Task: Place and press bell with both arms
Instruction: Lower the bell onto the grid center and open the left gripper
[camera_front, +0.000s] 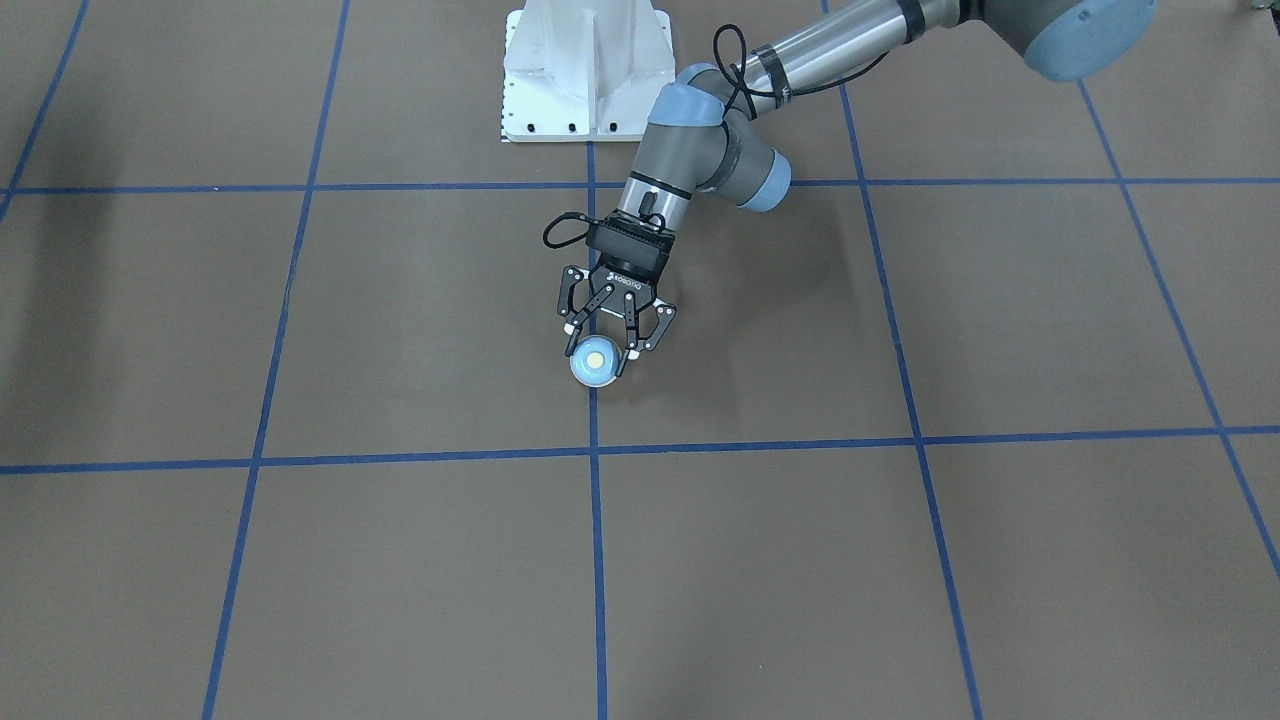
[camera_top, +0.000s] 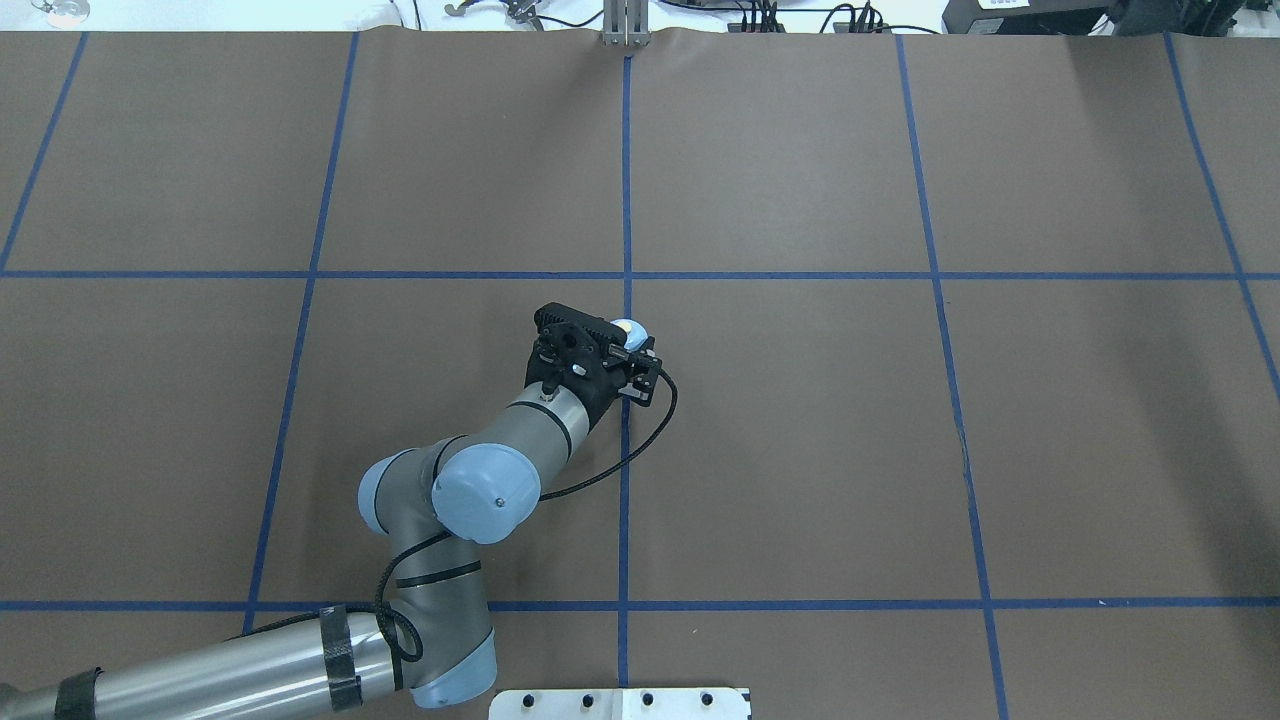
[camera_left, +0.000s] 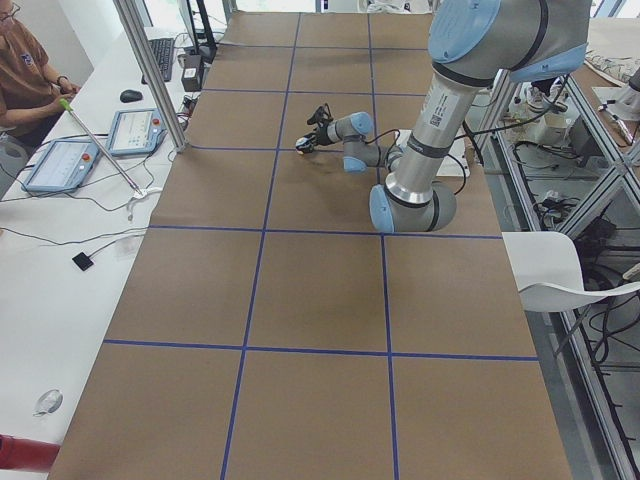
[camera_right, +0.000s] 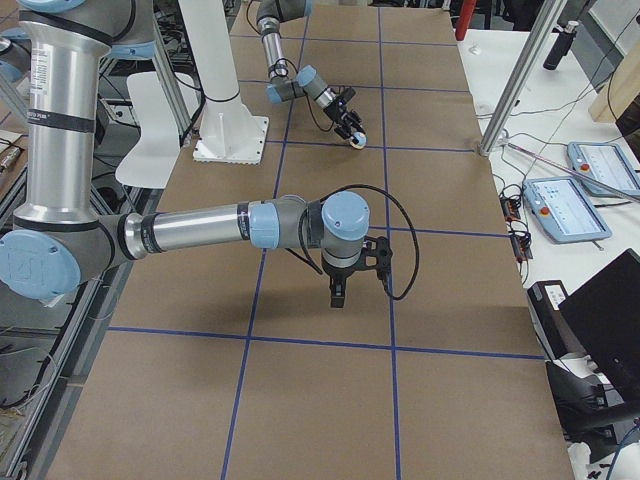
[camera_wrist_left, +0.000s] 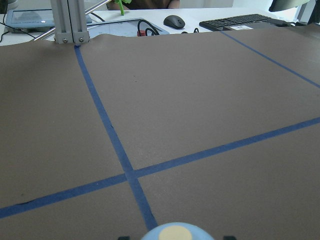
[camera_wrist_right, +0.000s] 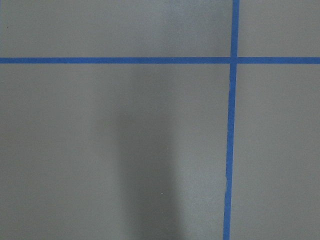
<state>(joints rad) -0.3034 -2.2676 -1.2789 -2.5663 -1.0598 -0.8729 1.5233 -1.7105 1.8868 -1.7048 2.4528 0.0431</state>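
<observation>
The bell (camera_front: 594, 362) is light blue with a cream button and sits near the centre of the brown table, on a blue tape line. My left gripper (camera_front: 598, 352) reaches down over it, one finger against each side, shut on it just at the table surface. The bell also shows in the overhead view (camera_top: 628, 329), at the bottom edge of the left wrist view (camera_wrist_left: 172, 233) and in the exterior right view (camera_right: 358, 141). My right gripper (camera_right: 340, 292) shows only in the exterior right view, high above the table. It is wide open.
The white bolted pedestal (camera_front: 585, 70) stands at the robot's side of the table. An aluminium post (camera_wrist_left: 70, 22) stands at the far edge. A side desk holds tablets (camera_left: 60, 165), a keyboard and a mouse. Blue tape lines grid the brown table (camera_top: 900, 450).
</observation>
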